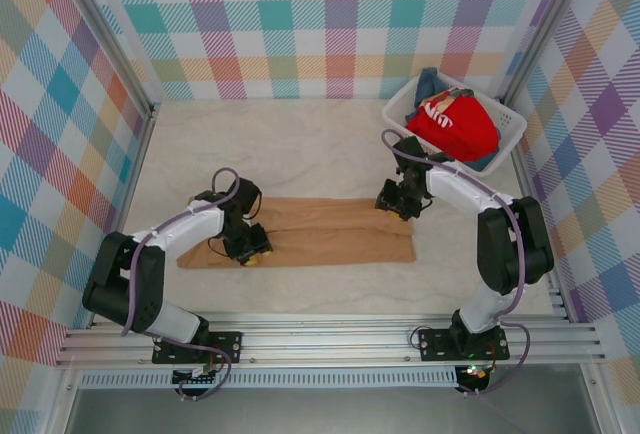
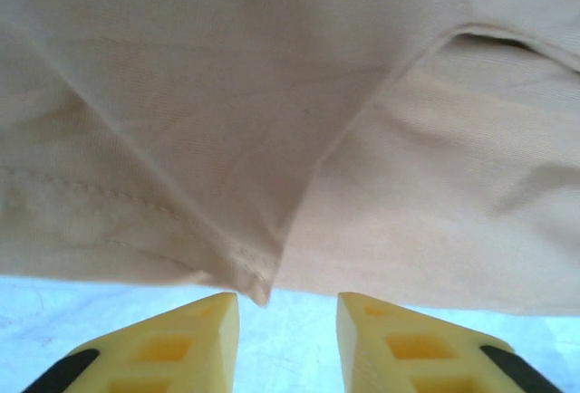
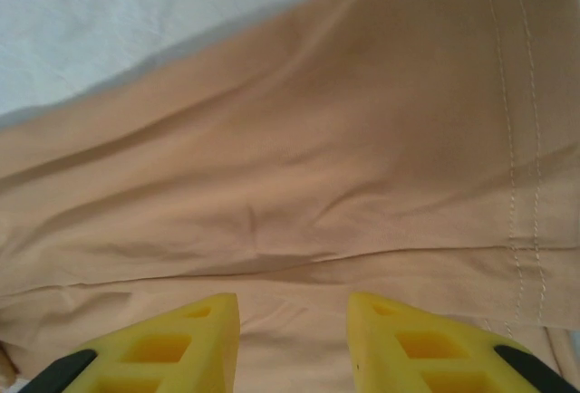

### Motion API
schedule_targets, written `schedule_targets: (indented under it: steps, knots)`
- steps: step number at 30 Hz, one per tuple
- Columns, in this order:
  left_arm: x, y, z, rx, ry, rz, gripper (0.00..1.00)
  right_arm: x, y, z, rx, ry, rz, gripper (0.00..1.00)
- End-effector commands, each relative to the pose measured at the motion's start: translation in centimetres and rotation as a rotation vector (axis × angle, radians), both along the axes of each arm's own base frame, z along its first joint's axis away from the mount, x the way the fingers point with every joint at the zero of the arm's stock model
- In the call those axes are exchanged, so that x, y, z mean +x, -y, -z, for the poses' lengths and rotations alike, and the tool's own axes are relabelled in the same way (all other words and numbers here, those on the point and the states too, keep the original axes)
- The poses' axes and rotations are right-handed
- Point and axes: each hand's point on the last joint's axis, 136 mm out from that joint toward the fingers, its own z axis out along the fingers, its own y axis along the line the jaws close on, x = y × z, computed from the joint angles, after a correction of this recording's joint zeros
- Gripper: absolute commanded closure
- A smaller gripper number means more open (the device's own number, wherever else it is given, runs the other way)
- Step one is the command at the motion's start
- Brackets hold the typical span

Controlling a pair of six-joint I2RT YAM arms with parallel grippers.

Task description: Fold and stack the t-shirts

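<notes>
The tan t-shirt (image 1: 320, 234) lies flat in the middle of the table (image 1: 300, 144), folded lengthwise into a long narrow band running left to right. The left gripper (image 1: 248, 246) sits low over the band's left part, close to its near edge. In its wrist camera the yellow fingers (image 2: 181, 339) are spread apart with nothing between them, and a folded corner of the tan cloth (image 2: 272, 139) ends just ahead of the tips, pale table showing beneath. The right gripper (image 1: 398, 202) is over the band's right part, at its far edge. Its fingers (image 3: 172, 339) are likewise parted and hold nothing, with creased tan fabric (image 3: 299, 176) and a stitched hem spread out in front of them. It may be resting on the cloth, though I can't tell from here. Beyond the band's right end, towards the far corner, stands the white basket (image 1: 398, 101). The red t-shirt (image 1: 455, 124) with white lettering is heaped in it, and a blue one (image 1: 428, 84) is tucked behind.
</notes>
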Motion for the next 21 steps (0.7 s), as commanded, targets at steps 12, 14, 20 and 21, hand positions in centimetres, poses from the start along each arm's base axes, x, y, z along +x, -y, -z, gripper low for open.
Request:
schedule_targets:
  steps: [12, 14, 20, 21]
  knots:
    - [9.1, -10.8, -1.9, 0.095, 0.061, -0.331, 0.92, -1.1, 1.1, 4.0, -0.07, -0.091, 0.046, 0.83]
    - [10.1, -12.4, -1.2, 0.123, 0.055, -0.356, 0.93, -1.3, 1.7, 4.4, -0.11, -0.102, 0.046, 0.83]
    - [13.3, -15.4, 1.3, 0.154, 0.027, -0.371, 0.96, -2.1, 2.6, 5.7, -0.167, -0.145, 0.023, 0.83]
    - [13.8, -15.7, 1.6, 0.158, 0.03, -0.37, 0.96, -2.2, 2.8, 6.0, -0.173, -0.153, 0.02, 0.84]
